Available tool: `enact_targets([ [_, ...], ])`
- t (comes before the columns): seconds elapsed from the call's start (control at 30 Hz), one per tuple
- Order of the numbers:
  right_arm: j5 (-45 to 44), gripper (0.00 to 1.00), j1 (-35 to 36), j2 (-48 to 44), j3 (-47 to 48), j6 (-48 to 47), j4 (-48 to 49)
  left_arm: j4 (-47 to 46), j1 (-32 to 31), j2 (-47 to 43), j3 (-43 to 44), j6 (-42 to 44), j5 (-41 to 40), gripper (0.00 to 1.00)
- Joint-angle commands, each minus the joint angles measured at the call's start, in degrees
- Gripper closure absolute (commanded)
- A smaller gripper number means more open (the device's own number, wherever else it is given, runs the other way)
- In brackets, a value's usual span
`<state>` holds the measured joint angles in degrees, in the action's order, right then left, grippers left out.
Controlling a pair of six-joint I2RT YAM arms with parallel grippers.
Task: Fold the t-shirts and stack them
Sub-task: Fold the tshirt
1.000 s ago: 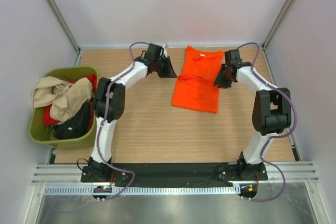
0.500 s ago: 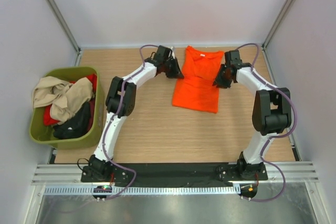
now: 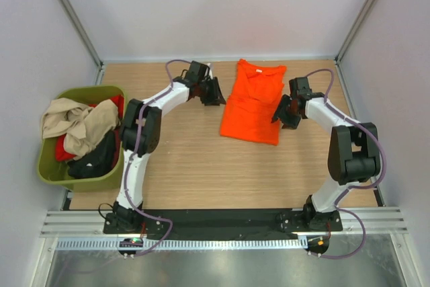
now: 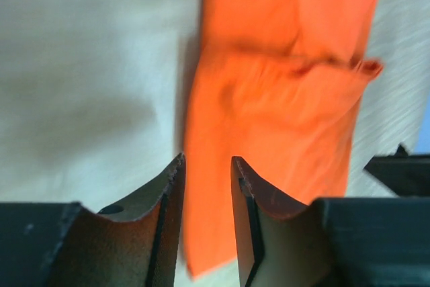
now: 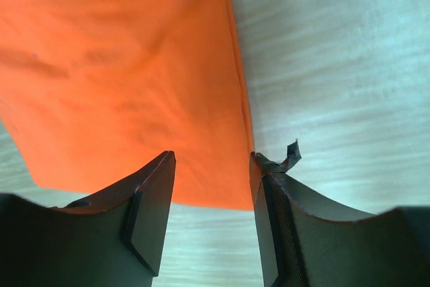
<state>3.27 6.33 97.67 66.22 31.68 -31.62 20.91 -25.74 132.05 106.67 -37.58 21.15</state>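
Note:
A bright orange t-shirt lies flat at the back middle of the table, folded into a narrow strip with its round neck to the far side. My left gripper hovers just off the shirt's left edge, open, with nothing between its fingers. In the left wrist view the orange t-shirt lies beyond the left gripper. My right gripper is over the shirt's right edge, open and empty. In the right wrist view the right gripper frames the near right corner of the orange t-shirt. Beige, red and black t-shirts lie crumpled in the tub.
An olive-green plastic tub stands at the table's left edge. Metal frame posts rise at both back corners. Bare wooden table lies between the orange shirt and the arm bases. A scrap of black tape sticks up from the right fingertip.
My left gripper reached the shirt's left edge, then drew back a little and opened. My right gripper opened and slid nearer along the shirt's right edge.

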Motion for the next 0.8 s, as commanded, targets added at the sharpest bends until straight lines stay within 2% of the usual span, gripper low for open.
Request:
enact_targets([
  [0.0, 1.39, 0.45, 0.18, -5.46, -2.84, 0.49, -0.46, 0.80, -0.19, -11.36, -10.58, 4.27, -2.95, 0.64],
  [0.17, 4.11, 0.44, 0.26, -8.81, -8.72, 0.92, -0.29, -3.23, -0.37, -17.35, -24.82, 3.05, -0.94, 0.60],
  [0.47, 5.08, 0.45, 0.27, -11.54, -17.43, 1.10, 4.37, -8.07, -1.95, -15.69, -29.59, 0.85, 2.58, 0.59],
  [0.77, 1.13, 0.57, 0.26, -10.92, -20.25, -0.56, 5.51, -11.67, -3.09, -14.36, -31.53, -1.18, 4.34, 0.58],
])
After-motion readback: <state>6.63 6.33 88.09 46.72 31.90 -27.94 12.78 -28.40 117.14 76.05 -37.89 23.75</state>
